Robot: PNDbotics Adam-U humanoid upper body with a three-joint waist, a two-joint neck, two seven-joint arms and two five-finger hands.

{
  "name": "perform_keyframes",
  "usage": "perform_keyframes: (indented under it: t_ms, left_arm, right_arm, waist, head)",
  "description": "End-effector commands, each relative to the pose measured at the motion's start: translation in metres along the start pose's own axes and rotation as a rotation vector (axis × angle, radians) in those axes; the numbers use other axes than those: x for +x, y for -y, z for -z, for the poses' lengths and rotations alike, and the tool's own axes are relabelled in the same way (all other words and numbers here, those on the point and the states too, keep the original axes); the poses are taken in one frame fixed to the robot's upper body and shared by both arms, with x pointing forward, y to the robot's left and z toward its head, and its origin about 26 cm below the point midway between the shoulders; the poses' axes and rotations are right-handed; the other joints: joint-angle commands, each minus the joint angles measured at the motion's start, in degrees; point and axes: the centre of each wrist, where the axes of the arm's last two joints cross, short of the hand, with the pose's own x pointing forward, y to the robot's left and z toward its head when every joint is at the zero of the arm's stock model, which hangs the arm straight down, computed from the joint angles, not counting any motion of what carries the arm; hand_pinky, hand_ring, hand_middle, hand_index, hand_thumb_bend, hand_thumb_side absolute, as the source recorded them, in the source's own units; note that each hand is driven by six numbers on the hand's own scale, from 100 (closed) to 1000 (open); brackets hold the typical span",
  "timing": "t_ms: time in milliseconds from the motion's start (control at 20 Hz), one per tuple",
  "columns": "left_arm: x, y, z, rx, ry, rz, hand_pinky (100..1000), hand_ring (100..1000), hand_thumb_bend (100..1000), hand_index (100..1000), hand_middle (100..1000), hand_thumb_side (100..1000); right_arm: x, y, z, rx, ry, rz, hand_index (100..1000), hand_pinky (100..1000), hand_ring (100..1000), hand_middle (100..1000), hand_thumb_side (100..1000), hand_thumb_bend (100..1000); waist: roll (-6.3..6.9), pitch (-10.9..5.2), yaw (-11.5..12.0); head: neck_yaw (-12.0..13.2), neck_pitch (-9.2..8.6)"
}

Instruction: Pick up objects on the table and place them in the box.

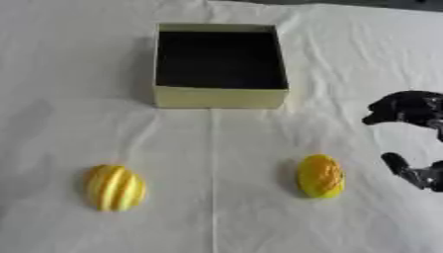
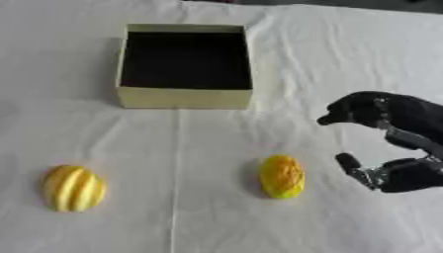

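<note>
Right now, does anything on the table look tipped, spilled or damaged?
Nothing stands out. The box sits upright, both yellow objects, ribbed and bumpy, lie intact on the creased cloth, and the right hand is open beside the bumpy one.

I find no readable text anywhere; the box (image 1: 220, 97) shows plain walls without label or brand; the white cloth (image 1: 78, 123) carries no print; neither yellow fruit bears a sticker or number.

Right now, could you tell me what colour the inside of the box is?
Black inside the box, with pale yellowish-green walls; the left eye view shows it best.
</note>
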Motion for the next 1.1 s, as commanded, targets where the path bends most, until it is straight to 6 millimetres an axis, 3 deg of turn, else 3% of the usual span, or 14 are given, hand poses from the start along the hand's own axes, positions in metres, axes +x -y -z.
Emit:
perform_keyframes:
  t_ms: [50,450,850,1100]
  left_arm:
    - [0.004,0.0,0.007,-0.01,0.024,-0.011,884,811,100,870,768,620]
    - [0.004,0.003,0.006,-0.016,0.015,-0.029,885,809,100,870,767,621]
    - [0.003,0.006,0.005,-0.023,0.003,-0.045,886,807,100,870,766,620]
    - [0.003,0.007,0.004,-0.033,-0.005,-0.049,888,807,100,870,765,620]
  right_arm:
    - [0.004,0.006,0.004,0.041,0.027,0.003,881,923,882,714,281,100]
    - [0.008,-0.001,0.014,0.053,0.065,-0.016,892,931,884,729,109,100]
    - [0.014,-0.014,0.019,0.121,0.061,-0.067,907,944,898,763,220,100]
    - [0.016,-0.02,0.02,0.143,0.073,-0.069,909,951,903,765,133,100]
  waist:
    - [0.02,-1.5,0.17]
    - [-0.02,-1.4,0.45]
    - [0.12,-1.34,0.64]
    - [0.05,-1.25,0.63]
  head:
    - [-0.2,0.21]
    - [-0.12,0.41]
    - [-1.02,-0.02]
    - [-0.68,0.1]
